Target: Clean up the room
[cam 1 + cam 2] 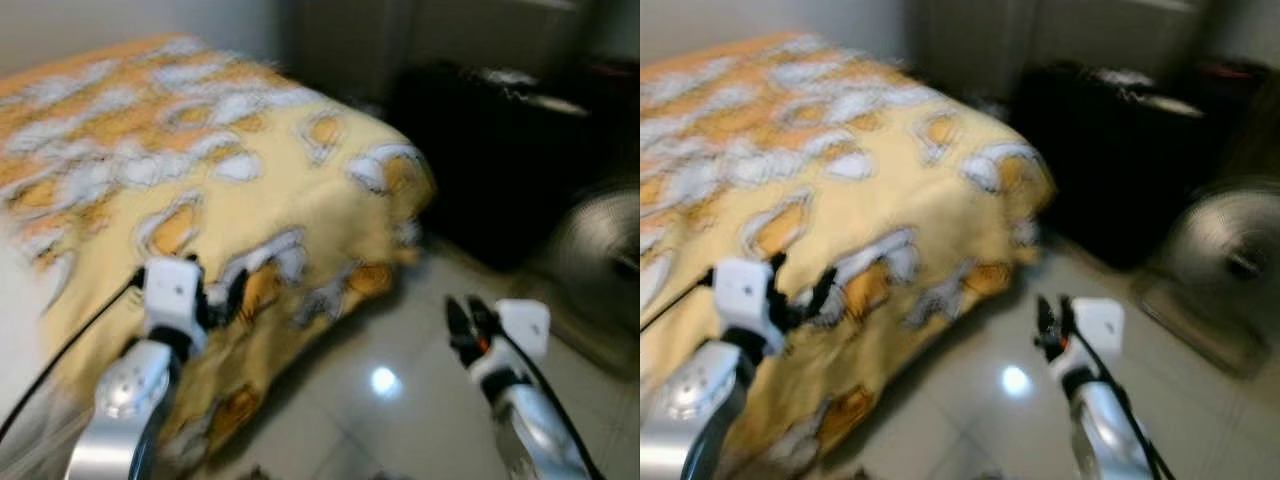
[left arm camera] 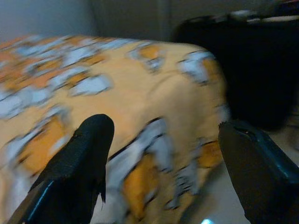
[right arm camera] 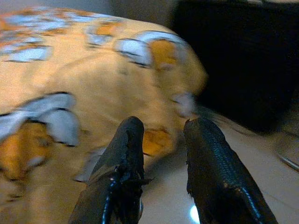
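**Bed corner dead ahead, both arms up and empty**

Big yellow blanket with orange and white patches takes the left and centre, draped over the bed and hanging down at the near corner towards the pale tiled floor. Blurry picture all round. Behind the corner, a bulky black piece of furniture against the wall, something pale lying on top, too smeared to name. Far right, a round grey fan sits low on the floor. Left gripper is raised in front of the blanket's hanging edge, fingers spread wide, nothing between them. Right gripper hovers above the tiles beside the bed corner, fingers close together with a narrow gap, holding nothing.
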`<state>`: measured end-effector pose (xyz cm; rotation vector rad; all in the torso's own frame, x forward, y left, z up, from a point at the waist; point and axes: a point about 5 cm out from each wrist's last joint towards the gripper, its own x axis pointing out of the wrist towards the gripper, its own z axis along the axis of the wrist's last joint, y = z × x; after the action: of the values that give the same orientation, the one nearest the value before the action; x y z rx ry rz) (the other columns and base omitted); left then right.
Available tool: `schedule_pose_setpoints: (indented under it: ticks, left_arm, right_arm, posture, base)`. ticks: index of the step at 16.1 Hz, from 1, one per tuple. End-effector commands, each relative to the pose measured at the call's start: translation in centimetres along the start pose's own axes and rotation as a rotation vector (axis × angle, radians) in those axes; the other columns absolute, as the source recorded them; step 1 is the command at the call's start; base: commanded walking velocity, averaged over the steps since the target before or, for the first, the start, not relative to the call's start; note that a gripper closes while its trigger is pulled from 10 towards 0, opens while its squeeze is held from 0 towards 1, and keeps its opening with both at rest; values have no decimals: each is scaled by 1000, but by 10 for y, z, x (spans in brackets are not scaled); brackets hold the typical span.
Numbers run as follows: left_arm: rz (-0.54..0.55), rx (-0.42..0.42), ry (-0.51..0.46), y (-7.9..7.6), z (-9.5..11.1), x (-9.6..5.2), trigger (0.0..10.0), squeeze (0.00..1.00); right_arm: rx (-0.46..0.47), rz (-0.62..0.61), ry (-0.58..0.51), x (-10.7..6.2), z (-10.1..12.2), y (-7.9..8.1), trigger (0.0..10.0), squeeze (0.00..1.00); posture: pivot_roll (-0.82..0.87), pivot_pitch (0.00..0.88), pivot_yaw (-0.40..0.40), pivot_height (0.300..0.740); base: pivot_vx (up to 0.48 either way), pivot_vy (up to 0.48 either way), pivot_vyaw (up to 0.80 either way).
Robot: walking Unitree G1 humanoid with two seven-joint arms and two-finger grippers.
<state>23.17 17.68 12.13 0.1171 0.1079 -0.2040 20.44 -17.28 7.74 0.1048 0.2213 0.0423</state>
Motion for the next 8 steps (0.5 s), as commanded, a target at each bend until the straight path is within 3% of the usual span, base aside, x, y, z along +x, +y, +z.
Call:
schedule_pose_setpoints:
  ticks: [1, 2, 8]
  left_arm:
    - [-6, 8, -11, 0, 2, 0, 10000, 0]
    - [-10, 13, -8, 0, 2, 0, 10000, 0]
    - [-16, 23, 0, -1, 0, 1, 10000, 0]
  right_arm:
    - [-3, 11, -20, 1, 5, 4, 10000, 0]
    - [-14, -1, -26, 1, 6, 2, 10000, 0]
    - [-85, -47, -62, 3, 9, -2, 10000, 0]
  posture:
    - [-31, 0, 16, 740]
    - [-33, 0, 16, 740]
    - [-36, 0, 15, 740]
  base:
    - [315, 0, -788]
    - [319, 0, -781]
    - [318, 0, 0]
